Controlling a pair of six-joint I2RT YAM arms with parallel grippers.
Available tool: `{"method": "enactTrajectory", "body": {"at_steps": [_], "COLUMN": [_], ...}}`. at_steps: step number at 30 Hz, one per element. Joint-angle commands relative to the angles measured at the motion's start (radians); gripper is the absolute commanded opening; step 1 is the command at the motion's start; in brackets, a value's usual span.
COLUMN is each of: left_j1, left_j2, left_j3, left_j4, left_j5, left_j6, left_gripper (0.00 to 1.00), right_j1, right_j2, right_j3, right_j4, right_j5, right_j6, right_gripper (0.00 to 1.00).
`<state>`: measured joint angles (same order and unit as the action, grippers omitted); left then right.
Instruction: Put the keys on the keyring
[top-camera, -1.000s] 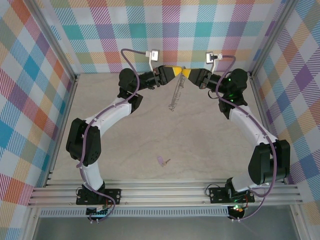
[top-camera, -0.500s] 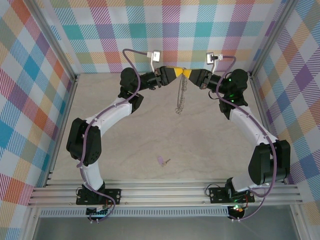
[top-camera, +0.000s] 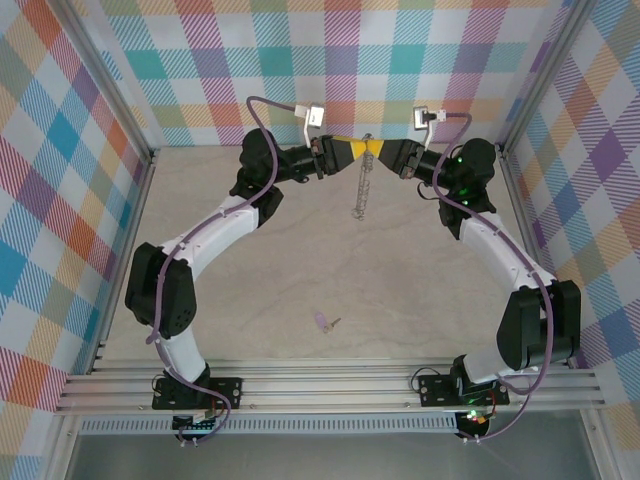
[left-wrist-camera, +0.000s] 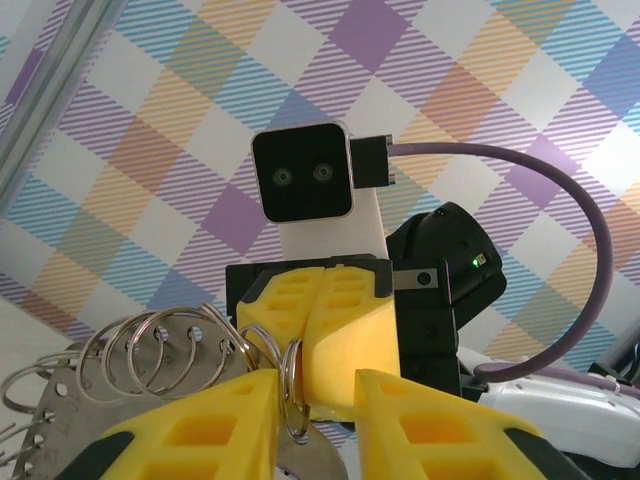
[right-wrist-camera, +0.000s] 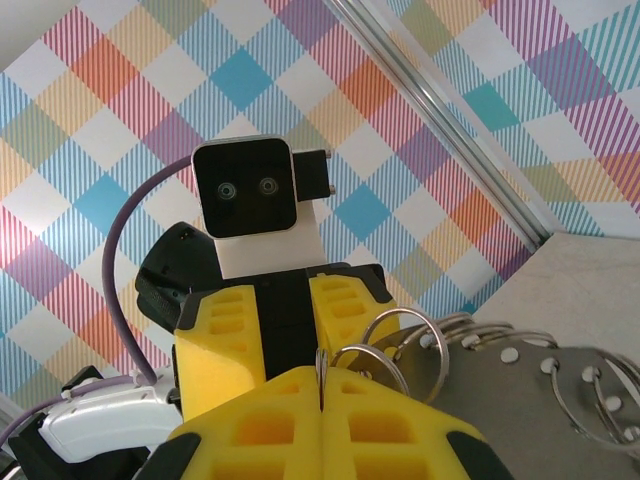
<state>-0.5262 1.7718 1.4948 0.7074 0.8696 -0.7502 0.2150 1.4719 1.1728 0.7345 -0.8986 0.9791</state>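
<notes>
**Keyring Up at the Far End, Key Waiting Near the Front**

From above: the left gripper (top-camera: 352, 148) and the right gripper (top-camera: 376, 148) met nose to nose at the far end of the tabletop (top-camera: 250, 270). The keyring (top-camera: 360, 188) hung down from the spot where they met. That looked like a two-handed hold, meant to steady the keyring so one of its small rings could be worked open. The key (top-camera: 325, 322), lilac head and all, lay alone on the tabletop near the arm bases, well apart from both grippers and untouched. By my read, threading had not yet started.

Over to the left wrist: the left gripper's yellow fingers (left-wrist-camera: 200, 435) stood part-way spread. One small split ring (left-wrist-camera: 292, 395) of the keyring sat upright in the gap between them. It seemed to lean on one finger, and it was not squeezed. Straight across, the right gripper faced the camera with its jaws together.

And the right wrist: the right gripper's jaws were pressed tight, pinching a thin loop of the keyring right at the seam. The keyring's flat, hole-punched plate (right-wrist-camera: 530, 385) and more loops trailed off to one side. That made the right gripper the anchor, I'd say, with the left free to pry.
</notes>
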Motion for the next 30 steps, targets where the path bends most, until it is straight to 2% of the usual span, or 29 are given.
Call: {"method": "enactTrajectory", "body": {"at_steps": [1, 14, 21, 24, 28, 30], "left_j1": [-0.012, -0.023, -0.030, -0.033, -0.037, -0.040], "left_j2": [-0.042, -0.017, 0.003, 0.010, 0.018, 0.024], "left_j3": [-0.001, 0.028, 0.056, 0.069, 0.089, 0.099], "left_j4": [-0.003, 0.005, 0.002, -0.019, -0.048, -0.057], "left_j5": [0.002, 0.020, 0.037, 0.039, 0.044, 0.048], "left_j6": [0.037, 0.022, 0.021, 0.034, 0.050, 0.057], "left_gripper": [0.24, 0.21, 0.14, 0.15, 0.23, 0.23], "right_j1": [-0.007, -0.008, -0.008, -0.008, -0.007, -0.007], "right_j2": [-0.038, -0.034, -0.036, -0.033, -0.027, -0.027], "right_j3": [-0.003, -0.004, -0.007, -0.004, -0.003, -0.004], "right_j4": [0.024, 0.034, 0.026, 0.026, 0.025, 0.023], "right_j5": [0.009, 0.001, -0.002, -0.006, -0.011, -0.011], "right_j6": [-0.020, -0.013, -0.019, -0.017, -0.016, -0.017], "right_gripper": [0.00, 0.00, 0.00, 0.00, 0.00, 0.00]}}
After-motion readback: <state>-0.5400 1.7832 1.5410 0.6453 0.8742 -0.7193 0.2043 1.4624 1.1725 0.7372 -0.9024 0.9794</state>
